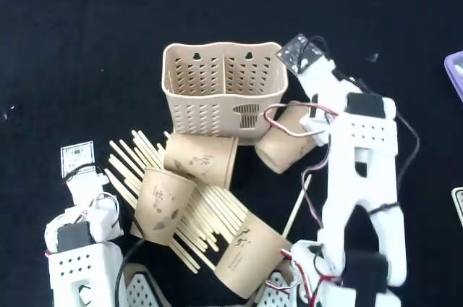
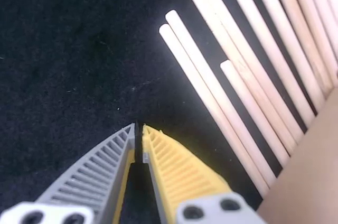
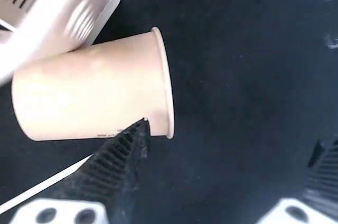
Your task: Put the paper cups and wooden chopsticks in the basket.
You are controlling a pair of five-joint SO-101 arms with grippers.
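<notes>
basket [image 3: 63,2]: clear in the high view | wooden chopsticks [image 1: 208,213]: partly under paper cups [image 1: 163,205] | purple object [image 1: 456,72]: cut off

On inspection, the white left arm [image 1: 78,263] sits folded at the near left of the high view, wrist tipped downward. Its grey-and-yellow ribbed gripper [image 2: 138,129] is closed, tips meeting, with nothing between them. The white right arm [image 1: 359,169] is stretched forward with its wrist angled left. Its black ribbed gripper [image 3: 232,134] has its jaws spread wide
</notes>
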